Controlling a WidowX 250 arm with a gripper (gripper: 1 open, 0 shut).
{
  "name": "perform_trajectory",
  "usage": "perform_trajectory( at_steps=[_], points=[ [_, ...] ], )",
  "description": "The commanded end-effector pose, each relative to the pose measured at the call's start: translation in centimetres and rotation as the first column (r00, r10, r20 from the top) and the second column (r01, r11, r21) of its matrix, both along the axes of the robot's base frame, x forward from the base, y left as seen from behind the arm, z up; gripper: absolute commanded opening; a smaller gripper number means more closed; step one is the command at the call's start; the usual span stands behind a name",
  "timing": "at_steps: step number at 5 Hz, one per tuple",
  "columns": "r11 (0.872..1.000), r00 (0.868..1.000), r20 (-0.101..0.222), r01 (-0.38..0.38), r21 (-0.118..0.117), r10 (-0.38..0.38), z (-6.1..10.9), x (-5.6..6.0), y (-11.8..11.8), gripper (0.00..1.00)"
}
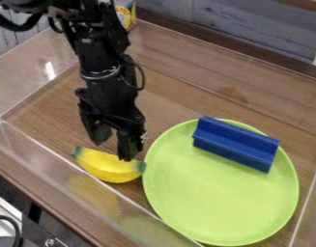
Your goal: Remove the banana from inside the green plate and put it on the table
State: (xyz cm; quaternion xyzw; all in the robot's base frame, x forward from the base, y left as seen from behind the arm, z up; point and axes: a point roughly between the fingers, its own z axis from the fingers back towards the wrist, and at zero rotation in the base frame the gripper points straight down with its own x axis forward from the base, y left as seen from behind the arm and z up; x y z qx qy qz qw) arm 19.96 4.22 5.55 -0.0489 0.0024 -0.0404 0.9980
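The yellow banana [108,168] with its dark green tip lies flat on the brown wood table [206,92], just left of the green plate [212,198] and touching or nearly touching its rim. My gripper [110,145] hangs right above the banana, pointing straight down, open, with nothing between its black fingers [127,143]. The plate holds only a blue block [235,142] at its far right side.
Low clear acrylic walls [31,154] border the table on the left and front, close to the banana. A grey wood-plank surface lies beyond the far wall.
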Motion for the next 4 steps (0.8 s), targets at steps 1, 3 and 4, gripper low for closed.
perform_trajectory(
  at_steps=[1,3,4],
  points=[
    [1.0,1.0,0.012,0.009,0.002,-0.009,-0.04,0.43,-0.16,1.0],
    [1.0,1.0,0.011,0.011,-0.002,-0.011,-0.66,0.87,-0.33,1.0],
    [1.0,1.0,0.01,0.011,-0.004,-0.011,-0.92,1.04,-0.36,1.0]
  ],
)
